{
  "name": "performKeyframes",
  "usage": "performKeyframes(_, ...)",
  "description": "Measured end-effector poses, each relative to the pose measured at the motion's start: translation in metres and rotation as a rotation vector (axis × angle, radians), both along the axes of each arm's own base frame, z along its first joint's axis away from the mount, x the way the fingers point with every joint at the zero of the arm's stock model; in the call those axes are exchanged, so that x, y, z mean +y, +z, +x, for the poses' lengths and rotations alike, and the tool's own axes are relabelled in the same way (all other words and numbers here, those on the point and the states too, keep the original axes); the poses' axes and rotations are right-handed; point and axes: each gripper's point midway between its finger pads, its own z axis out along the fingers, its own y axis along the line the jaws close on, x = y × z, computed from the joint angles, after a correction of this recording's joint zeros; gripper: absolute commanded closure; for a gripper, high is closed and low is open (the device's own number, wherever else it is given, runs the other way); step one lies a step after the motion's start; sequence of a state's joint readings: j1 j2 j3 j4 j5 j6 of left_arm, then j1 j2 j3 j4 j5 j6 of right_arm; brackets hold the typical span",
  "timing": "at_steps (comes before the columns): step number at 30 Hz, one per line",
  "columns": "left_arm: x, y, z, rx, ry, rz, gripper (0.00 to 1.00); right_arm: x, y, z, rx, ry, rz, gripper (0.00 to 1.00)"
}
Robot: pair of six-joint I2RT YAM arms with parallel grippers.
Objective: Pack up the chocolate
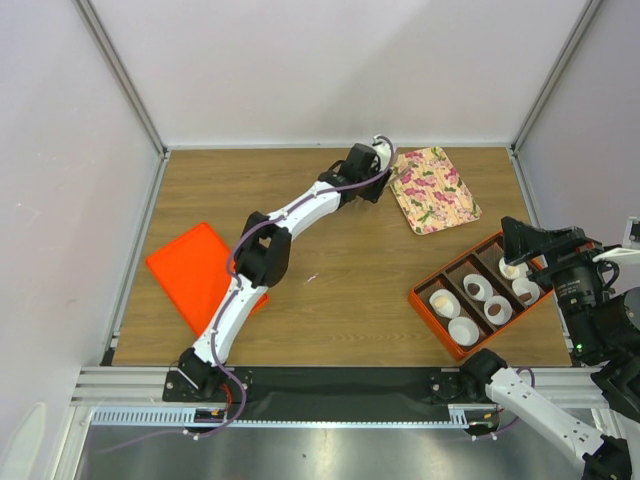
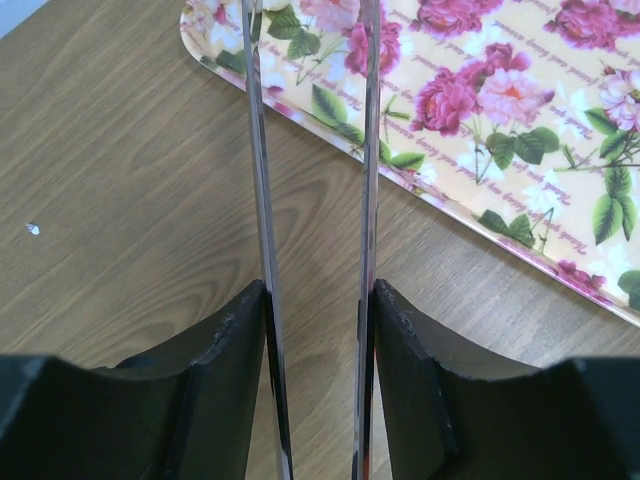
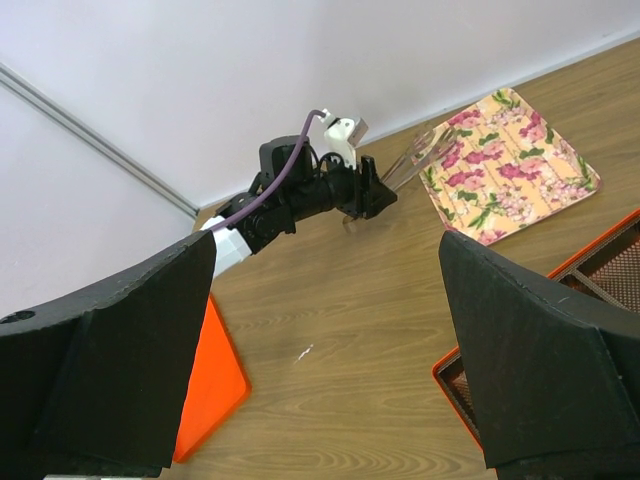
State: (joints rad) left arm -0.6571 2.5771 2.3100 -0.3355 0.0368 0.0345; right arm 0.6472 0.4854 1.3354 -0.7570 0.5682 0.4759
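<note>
Wood-grain laminate for the table (image 1: 350, 300), plain white for the walls (image 1: 330, 70), aluminium for the corner posts (image 1: 120, 75).

Left arm (image 1: 300, 210): stretched long from the near edge toward the far right, elbow bent at mid-table. Left gripper (image 2: 315, 300): fingers pinched onto clear tongs (image 2: 258, 180), with the blades running forward and their far ends over the near border of the floral tray (image 2: 520, 120).

Right arm (image 1: 545, 400): folded back at the right margin. Right gripper (image 3: 328, 260): raised and aimed across the table, fingers spread wide, nothing between them.

Writing: faint cursive script among the roses on the floral tray, too small to read. No other labels legible.

Chocolate (image 1: 497, 311): dark brown pieces inside white paper cups (image 1: 463, 331) in the orange divided box (image 1: 432, 325) at the right side, well apart from the tongs. At least one cup bare inside.

Elsewhere: flat orange tray (image 1: 190, 265) at the left edge, partly under the left arm; tiny pale speck (image 1: 310, 279) on bare wood near the centre.
</note>
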Motion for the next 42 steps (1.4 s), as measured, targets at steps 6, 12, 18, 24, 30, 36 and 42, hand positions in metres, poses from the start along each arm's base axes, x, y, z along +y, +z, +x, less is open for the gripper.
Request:
performKeyframes(6, 0.006, 0.001, 0.006, -0.003, 0.013, -0.001, 0.48, 0.002, 0.002, 0.001, -0.005, 0.005, -0.002, 0.01)
performKeyframes(12, 0.007, 0.004, 0.008, -0.005, 0.005, -0.015, 0.48, 0.003, 0.005, 0.003, -0.014, 0.002, 0.002, 0.01)
performKeyframes(18, 0.001, 0.007, 0.006, -0.001, -0.026, -0.039, 0.52, 0.003, 0.004, 0.005, -0.013, -0.001, -0.007, 0.01)
performKeyframes(24, -0.002, 0.007, 0.003, 0.007, -0.042, -0.048, 0.52, 0.002, 0.004, 0.005, -0.012, -0.003, -0.009, 0.01)
performKeyframes(30, -0.001, 0.005, 0.002, 0.012, -0.042, -0.044, 0.52, 0.003, 0.004, 0.005, -0.012, 0.003, -0.008, 0.01)
performKeyframes(36, 0.000, 0.005, 0.002, 0.017, -0.039, -0.038, 0.55, 0.004, 0.004, 0.005, -0.012, 0.005, -0.008, 0.01)
performKeyframes(42, -0.001, 0.007, 0.003, 0.012, -0.039, -0.041, 0.58, 0.002, 0.004, 0.005, -0.011, -0.002, -0.008, 0.01)
